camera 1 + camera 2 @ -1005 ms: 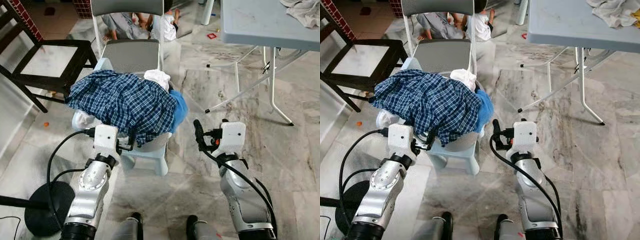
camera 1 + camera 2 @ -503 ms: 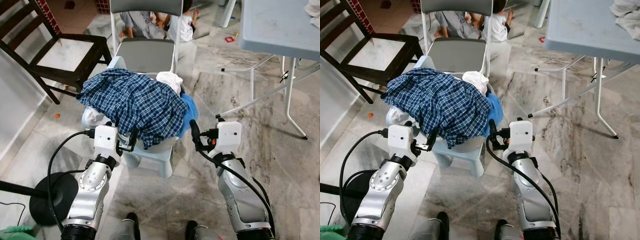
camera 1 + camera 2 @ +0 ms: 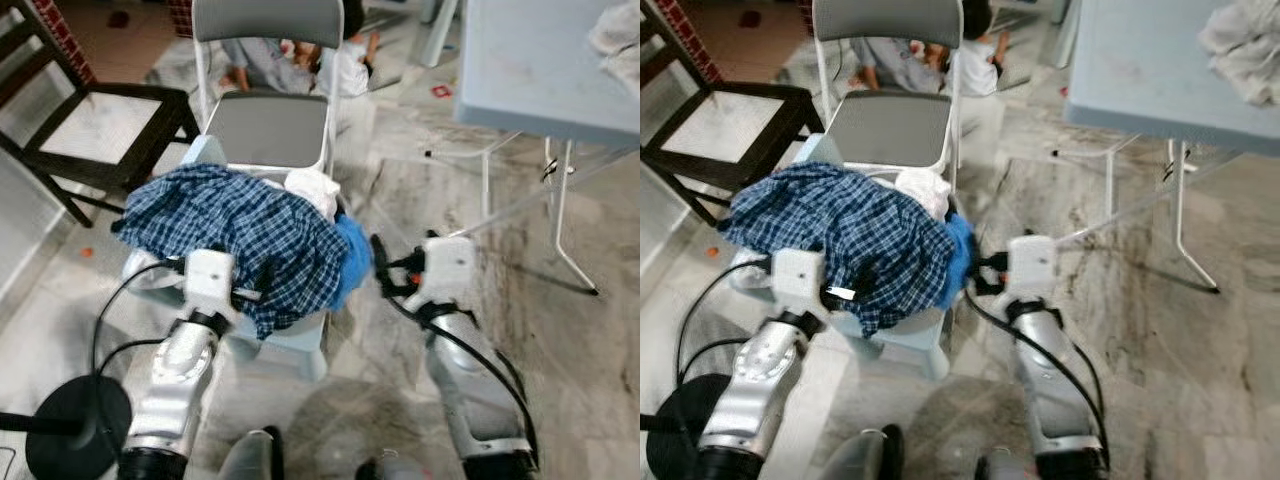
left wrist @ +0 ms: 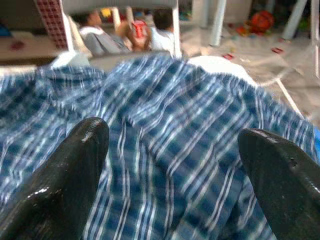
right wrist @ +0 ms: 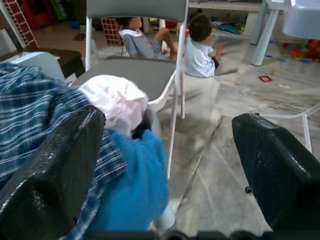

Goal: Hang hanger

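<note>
Blue plaid cloth shirt [image 3: 235, 220] drapes a pale plastic stool [image 3: 285, 345] — left gripper [image 4: 170, 165] and right gripper [image 5: 165, 175] both wide, empty, at its front edge.

Both eye views look forward and steeply down from the head onto the plaid shirt [image 3: 240, 225] heaped on a pale stool [image 3: 285, 345], with the grey folding chair [image 3: 265, 125] behind it and the desk [image 3: 540, 60] at the robot's right. The left wrist view sits very close over the shirt. The right wrist view faces the chair from low down, sharing the shirt's edge and the blue cloth [image 5: 135, 190].
</note>
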You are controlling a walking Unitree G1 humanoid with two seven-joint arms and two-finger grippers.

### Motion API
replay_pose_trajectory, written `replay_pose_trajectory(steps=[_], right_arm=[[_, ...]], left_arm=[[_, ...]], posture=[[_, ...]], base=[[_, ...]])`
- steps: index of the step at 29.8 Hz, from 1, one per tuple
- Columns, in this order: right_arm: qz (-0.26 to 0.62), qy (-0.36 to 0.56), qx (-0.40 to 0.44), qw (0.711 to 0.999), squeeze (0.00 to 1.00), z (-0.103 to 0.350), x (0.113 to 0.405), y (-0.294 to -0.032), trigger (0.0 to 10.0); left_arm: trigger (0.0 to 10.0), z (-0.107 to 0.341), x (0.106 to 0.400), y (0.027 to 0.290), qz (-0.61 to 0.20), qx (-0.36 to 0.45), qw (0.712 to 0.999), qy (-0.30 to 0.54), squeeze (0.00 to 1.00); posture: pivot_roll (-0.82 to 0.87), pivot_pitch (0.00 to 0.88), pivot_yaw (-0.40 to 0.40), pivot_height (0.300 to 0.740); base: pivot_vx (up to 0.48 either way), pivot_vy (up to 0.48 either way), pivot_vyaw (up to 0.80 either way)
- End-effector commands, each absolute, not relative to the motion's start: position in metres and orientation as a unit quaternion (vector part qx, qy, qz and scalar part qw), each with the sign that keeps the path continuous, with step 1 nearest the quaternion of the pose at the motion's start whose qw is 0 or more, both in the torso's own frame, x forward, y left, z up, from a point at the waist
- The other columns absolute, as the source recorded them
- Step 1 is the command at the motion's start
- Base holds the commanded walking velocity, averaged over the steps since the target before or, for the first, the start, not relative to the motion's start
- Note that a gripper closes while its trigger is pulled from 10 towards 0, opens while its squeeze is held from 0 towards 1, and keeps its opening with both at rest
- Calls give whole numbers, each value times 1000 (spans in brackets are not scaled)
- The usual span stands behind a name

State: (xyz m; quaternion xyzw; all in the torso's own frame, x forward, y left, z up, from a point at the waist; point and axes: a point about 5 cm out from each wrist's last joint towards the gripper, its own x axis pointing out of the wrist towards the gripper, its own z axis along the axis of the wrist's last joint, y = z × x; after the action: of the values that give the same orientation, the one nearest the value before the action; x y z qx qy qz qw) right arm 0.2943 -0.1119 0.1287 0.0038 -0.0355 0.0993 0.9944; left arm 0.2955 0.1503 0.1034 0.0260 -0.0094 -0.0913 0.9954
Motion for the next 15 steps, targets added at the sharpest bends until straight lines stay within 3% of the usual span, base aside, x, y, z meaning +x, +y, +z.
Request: replay_pose_trajectory(steps=[1, 9, 15], right_arm=[[95, -22, 0, 995, 0, 122, 292, -117, 10000], [129, -9, 6, 992, 0, 118, 288, -110, 10000], [208, 20, 31, 977, 0, 113, 283, -99, 10000]], left_arm=[[10000, 97, 292, 146, -93, 23, 995, 5, 0], [10000, 97, 296, 154, -71, 43, 997, 5, 0], [10000, 101, 305, 161, -66, 41, 997, 3, 0]], posture=[[28, 241, 17, 740], [26, 241, 19, 740], [21, 247, 16, 740]], base=[[0, 0, 0], [0, 0, 0], [0, 0, 0]])
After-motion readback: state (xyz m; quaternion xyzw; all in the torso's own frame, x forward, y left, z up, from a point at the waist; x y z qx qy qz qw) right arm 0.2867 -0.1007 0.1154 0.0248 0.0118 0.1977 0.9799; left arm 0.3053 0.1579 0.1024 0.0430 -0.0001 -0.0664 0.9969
